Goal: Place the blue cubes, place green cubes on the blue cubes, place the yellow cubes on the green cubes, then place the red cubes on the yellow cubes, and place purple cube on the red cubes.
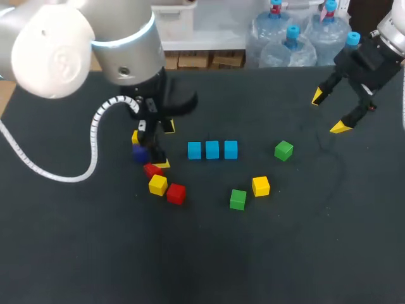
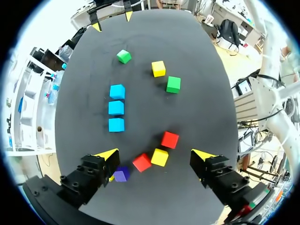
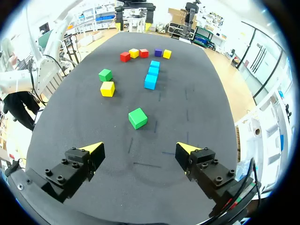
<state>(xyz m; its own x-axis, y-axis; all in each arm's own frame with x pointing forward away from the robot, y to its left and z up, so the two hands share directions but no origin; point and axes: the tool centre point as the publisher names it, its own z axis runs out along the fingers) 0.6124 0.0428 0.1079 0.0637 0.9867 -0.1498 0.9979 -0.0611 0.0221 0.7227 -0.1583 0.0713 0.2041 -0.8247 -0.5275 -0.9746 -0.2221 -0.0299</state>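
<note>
Three blue cubes (image 1: pixel 212 149) stand in a row mid-table. One green cube (image 1: pixel 284 151) lies to their right, and another (image 1: pixel 238 199) sits beside a yellow cube (image 1: pixel 261 186) nearer the front. My left gripper (image 1: pixel 163 145) hangs open, holding nothing, above a cluster: the purple cube (image 2: pixel 121 174) by one finger, a red cube (image 2: pixel 141 162), a yellow cube (image 2: pixel 160 157), and a second red cube (image 2: pixel 169 139) just ahead. A third yellow cube (image 1: pixel 135 136) is partly hidden behind the gripper. My right gripper (image 1: pixel 329 112) is open and empty at the far right, with the green cube (image 3: pixel 138 117) ahead of it.
Dark tabletop (image 1: pixel 285 253) stretches bare along the front and right. A white coiled cable (image 1: pixel 95 136) loops from my left arm over the table's left side.
</note>
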